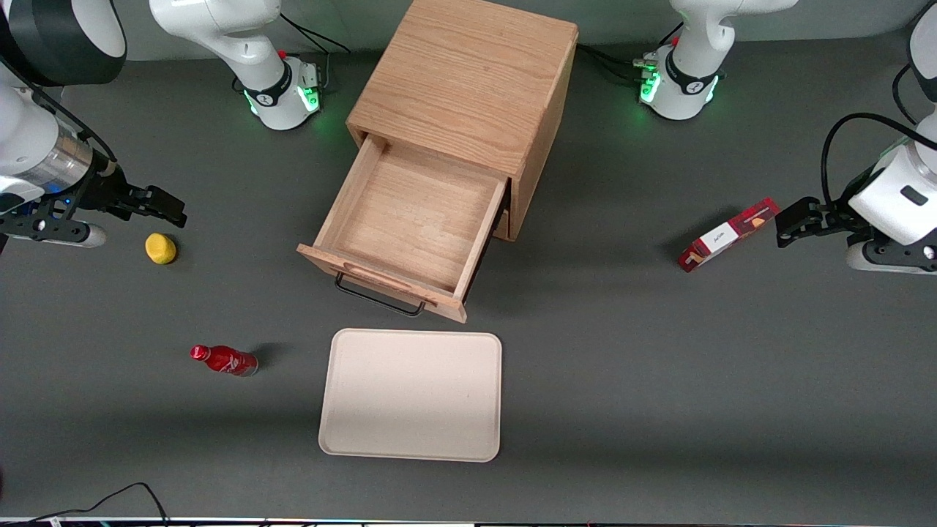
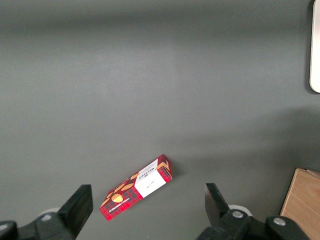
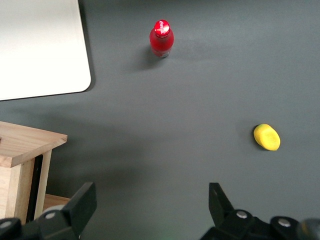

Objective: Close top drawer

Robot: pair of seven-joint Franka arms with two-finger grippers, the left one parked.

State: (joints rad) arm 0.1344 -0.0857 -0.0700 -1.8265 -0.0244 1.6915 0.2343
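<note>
The top drawer of the oak cabinet stands pulled far out, its box empty. Its front panel carries a raised wooden strip and a black wire handle, and faces the front camera. A corner of that panel shows in the right wrist view. My gripper is open and empty, hovering above the table toward the working arm's end, well apart from the drawer and high above and a little to one side of a yellow object. In the right wrist view the gripper has only bare table between its fingers.
A cream tray lies close in front of the drawer. A red bottle lies beside the tray toward the working arm's end. A red box lies toward the parked arm's end. The yellow object and bottle show in the right wrist view.
</note>
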